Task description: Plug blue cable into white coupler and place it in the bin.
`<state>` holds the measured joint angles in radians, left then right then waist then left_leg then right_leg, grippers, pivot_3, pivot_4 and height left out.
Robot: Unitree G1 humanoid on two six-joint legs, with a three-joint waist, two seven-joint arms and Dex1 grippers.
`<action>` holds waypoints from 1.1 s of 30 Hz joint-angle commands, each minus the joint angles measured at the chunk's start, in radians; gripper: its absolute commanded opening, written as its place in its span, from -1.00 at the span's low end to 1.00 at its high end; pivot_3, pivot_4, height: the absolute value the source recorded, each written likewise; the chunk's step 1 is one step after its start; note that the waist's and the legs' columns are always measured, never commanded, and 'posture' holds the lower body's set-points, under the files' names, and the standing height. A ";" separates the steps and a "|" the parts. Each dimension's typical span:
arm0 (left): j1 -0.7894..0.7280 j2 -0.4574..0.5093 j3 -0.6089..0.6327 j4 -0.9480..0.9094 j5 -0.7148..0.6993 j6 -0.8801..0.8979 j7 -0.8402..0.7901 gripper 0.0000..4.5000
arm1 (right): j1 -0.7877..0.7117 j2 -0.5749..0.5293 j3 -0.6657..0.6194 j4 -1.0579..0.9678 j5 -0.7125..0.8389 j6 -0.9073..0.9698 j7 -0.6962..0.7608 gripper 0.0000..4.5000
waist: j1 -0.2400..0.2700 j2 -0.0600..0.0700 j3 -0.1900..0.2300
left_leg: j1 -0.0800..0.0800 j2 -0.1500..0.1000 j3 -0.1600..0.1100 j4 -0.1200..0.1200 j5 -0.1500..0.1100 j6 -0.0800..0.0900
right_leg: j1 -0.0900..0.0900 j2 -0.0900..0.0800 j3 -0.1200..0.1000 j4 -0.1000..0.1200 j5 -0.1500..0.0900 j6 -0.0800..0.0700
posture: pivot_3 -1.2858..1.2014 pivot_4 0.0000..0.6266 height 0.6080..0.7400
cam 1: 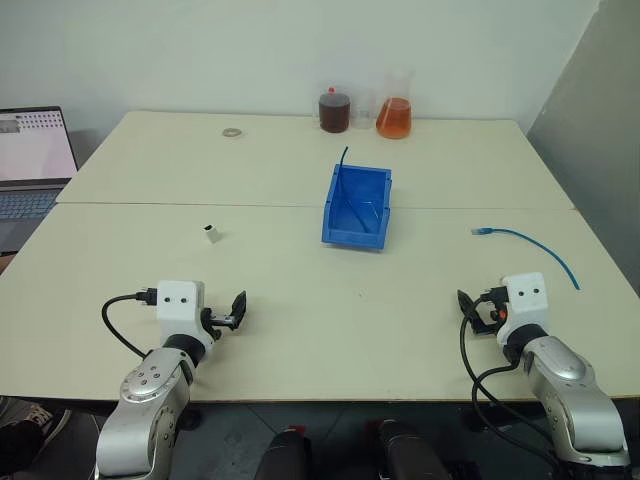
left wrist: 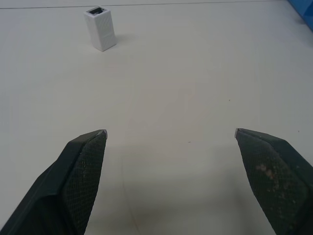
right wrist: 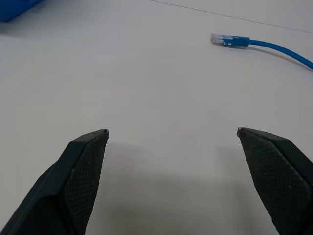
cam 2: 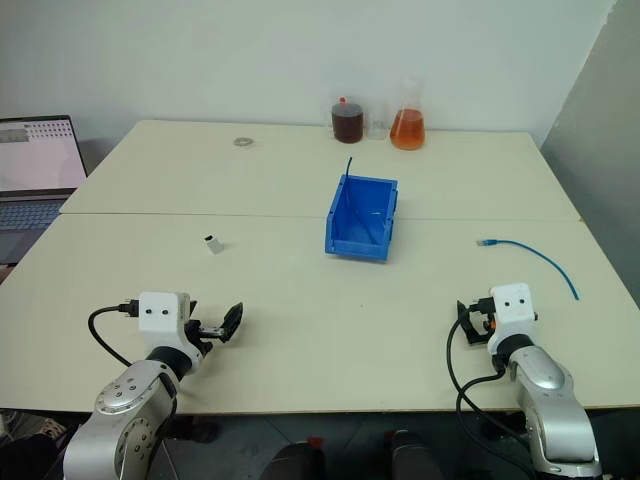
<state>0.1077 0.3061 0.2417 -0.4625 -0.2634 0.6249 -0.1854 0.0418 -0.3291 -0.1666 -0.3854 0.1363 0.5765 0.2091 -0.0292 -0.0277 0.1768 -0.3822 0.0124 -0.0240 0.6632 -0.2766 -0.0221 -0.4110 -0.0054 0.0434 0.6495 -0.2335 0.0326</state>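
Observation:
The white coupler [cam 1: 210, 233] stands upright on the cream table at the left, dark socket facing up, also clear in the left wrist view [left wrist: 100, 28]. My left gripper [cam 1: 236, 309] hovers open near the front edge, well short of the coupler. The blue cable [cam 1: 530, 245] lies curved on the table at the right, its clear plug [right wrist: 221, 39] pointing toward the middle. My right gripper [cam 1: 470, 311] is open and empty, a short way in front of the cable. The blue bin [cam 1: 355, 238] sits in the table's centre, between the two.
A laptop [cam 1: 30, 170] sits at the far left edge. At the back stand a dark jar [cam 1: 334, 110] and an orange-filled flask [cam 1: 394, 116], with a small ring [cam 1: 232, 131] to their left. A thin dark wire [cam 1: 342, 160] sticks up from the bin's rear corner.

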 commanded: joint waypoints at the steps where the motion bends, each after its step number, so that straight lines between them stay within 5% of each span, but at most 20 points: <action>1: -0.004 0.005 0.003 -0.030 0.008 -0.010 0.006 0.97 | -0.012 0.006 -0.030 -0.019 0.005 -0.001 -0.019 1.00 | 0.000 0.000 0.000 | 0.000 0.000 0.000 0.000 0.000 0.000 | 0.000 0.000 0.000 0.000 0.000 0.000 | 0.03 -0.52 1.00; 21: -0.012 0.039 -0.039 -0.041 -0.001 -0.044 -0.082 0.97 | -0.037 -0.016 -0.044 0.009 0.004 -0.014 -0.014 1.00 | 0.000 0.000 0.000 | 0.000 0.000 0.000 0.000 0.000 0.000 | 0.000 0.000 0.000 0.000 0.000 0.000 | 0.03 -0.52 1.00; 27: -0.049 0.109 -0.140 -0.089 -0.063 -0.038 -0.235 0.97 | -0.075 -0.092 -0.091 0.042 0.022 -0.011 0.032 1.00 | 0.000 0.000 0.000 | 0.000 0.000 0.001 0.000 0.000 0.000 | 0.000 0.000 0.000 0.000 0.000 0.000 | 0.03 -0.52 1.00; 33: -0.335 0.177 -0.408 -0.013 -0.096 -0.080 -0.541 0.97 | -0.206 -0.326 -0.209 0.389 0.084 -0.073 0.230 1.00 | 0.011 0.002 0.001 | 0.000 -0.003 0.004 0.002 0.001 0.002 | 0.003 -0.001 0.000 -0.003 0.000 -0.001 | 0.03 -0.52 1.00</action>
<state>-0.1794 0.4860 -0.1026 -0.4924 -0.3509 0.5830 -0.6514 -0.1426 -0.6201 -0.3315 -0.0837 0.1954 0.5495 0.3843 -0.0180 -0.0260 0.1782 -0.3817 0.0089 -0.0189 0.6647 -0.2757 -0.0204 -0.4071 -0.0065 0.0434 0.6466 -0.2332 0.0328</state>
